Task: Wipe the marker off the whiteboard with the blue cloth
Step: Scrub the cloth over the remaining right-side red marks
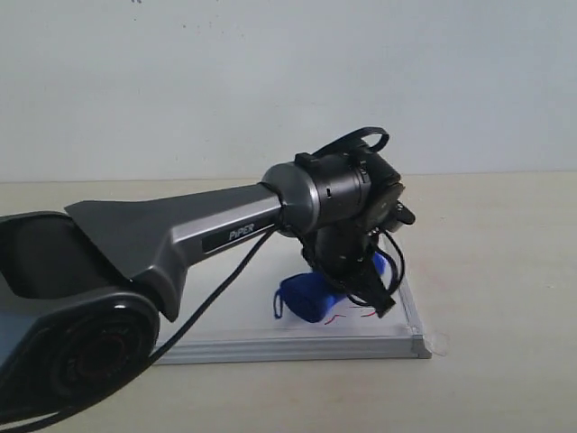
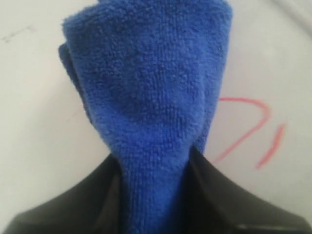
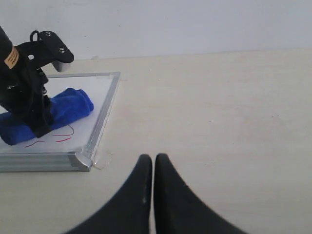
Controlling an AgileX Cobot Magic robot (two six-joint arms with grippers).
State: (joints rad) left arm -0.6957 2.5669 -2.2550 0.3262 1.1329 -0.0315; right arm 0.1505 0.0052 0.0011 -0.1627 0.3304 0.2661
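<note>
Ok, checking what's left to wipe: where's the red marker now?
In the exterior view the marker sits near the front edge of the whiteboard, right of centre, beside the blue cloth in the left gripper.

I see a plain pale wall (image 1: 270, 81) behind a light beige tabletop (image 1: 505, 271). The light looks soft and even, with only faint shadows there.

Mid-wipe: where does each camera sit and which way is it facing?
Exterior: off the arms, near the left arm's base, facing the whiteboard; the left gripper clamps the blue cloth.
Left wrist: on the left arm, looking along its fingers at blue cloth and marker.
Right wrist: low over the table, facing the whiteboard's corner; right gripper shut, empty.
Shared: all show blue cloth and marker.
</note>
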